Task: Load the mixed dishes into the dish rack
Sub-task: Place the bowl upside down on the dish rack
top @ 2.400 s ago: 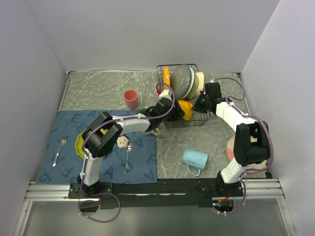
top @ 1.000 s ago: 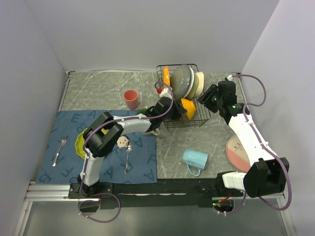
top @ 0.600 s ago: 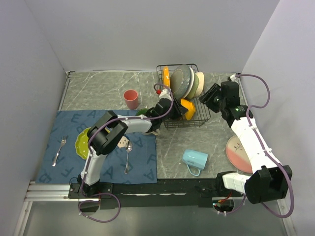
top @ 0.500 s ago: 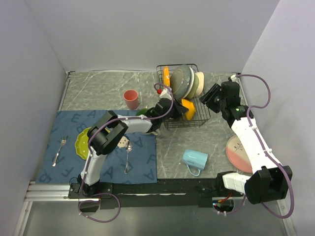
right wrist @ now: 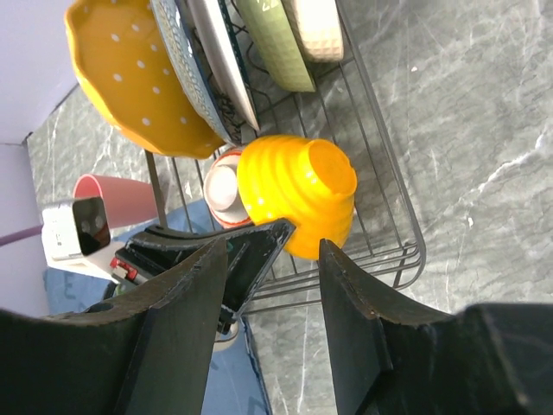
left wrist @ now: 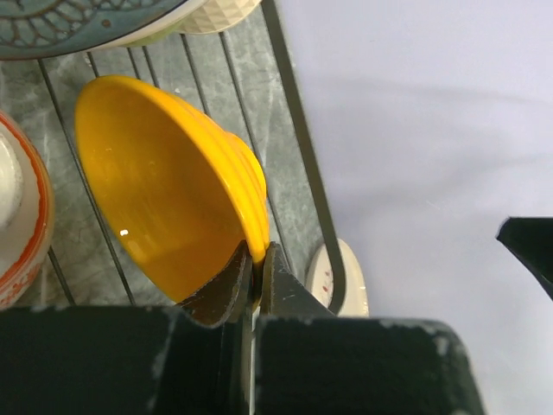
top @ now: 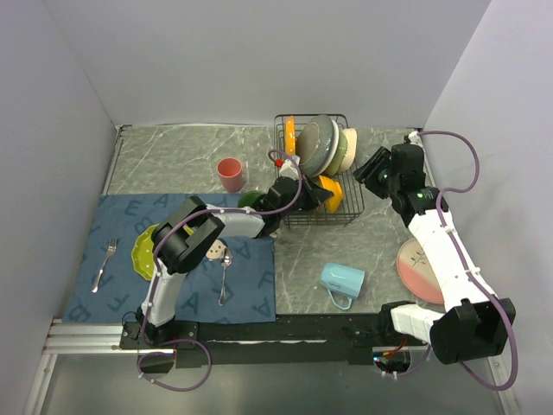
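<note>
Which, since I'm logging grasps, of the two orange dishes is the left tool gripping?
The ribbed orange bowl, its rim pinched by the left tool; the dotted scalloped orange plate stands free.

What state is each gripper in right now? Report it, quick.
Left gripper: closed on the rim of the orange bowl, over the dish rack.
Right gripper: open, holding nothing.
</note>
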Controlling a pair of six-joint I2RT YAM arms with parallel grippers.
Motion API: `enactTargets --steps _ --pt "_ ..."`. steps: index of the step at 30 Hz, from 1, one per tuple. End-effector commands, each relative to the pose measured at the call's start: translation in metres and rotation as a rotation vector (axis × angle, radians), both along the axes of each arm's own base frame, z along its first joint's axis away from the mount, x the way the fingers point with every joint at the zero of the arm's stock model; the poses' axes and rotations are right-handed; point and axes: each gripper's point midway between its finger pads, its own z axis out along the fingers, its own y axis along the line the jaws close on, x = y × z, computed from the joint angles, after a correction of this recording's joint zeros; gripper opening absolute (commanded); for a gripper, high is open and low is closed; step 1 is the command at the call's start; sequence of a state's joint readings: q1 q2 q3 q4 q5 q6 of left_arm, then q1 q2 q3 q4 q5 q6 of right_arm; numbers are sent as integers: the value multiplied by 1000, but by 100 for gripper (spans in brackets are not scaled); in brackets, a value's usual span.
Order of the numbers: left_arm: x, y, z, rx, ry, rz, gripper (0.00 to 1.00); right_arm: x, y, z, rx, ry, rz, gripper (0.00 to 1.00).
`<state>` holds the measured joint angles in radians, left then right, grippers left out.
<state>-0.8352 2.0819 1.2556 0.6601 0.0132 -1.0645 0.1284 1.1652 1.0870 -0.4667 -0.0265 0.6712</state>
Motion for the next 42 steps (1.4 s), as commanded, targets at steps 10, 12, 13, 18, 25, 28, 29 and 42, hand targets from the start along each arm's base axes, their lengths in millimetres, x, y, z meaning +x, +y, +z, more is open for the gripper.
enactTargets --steps 10,12,13,18,25,28,29,42 --pt "5 15 78 -244 -177 -34 1 -4 -12 17 -22 -54 -30 54" --pt "3 10 82 -247 -186 -62 1 -5 -13 17 -22 -55 -33 54" --pt "3 8 80 -244 -187 -72 1 -5 -13 17 -22 -57 -33 54" --pt "0 -8 81 -242 -195 -153 1 -6 -14 14 -20 -49 -36 54" --pt "-9 -29 68 -232 -177 -246 1 -8 -17 16 -22 -57 -44 53" --pt "-10 -36 62 -225 -167 -261 1 -9 -19 16 -22 -58 -47 53" --pt "-10 -37 60 -223 -164 -264 1 -9 -20 16 -22 -58 -52 53" --pt "-19 -53 54 -218 -172 -340 1 -10 -22 12 -16 -50 -55 53"
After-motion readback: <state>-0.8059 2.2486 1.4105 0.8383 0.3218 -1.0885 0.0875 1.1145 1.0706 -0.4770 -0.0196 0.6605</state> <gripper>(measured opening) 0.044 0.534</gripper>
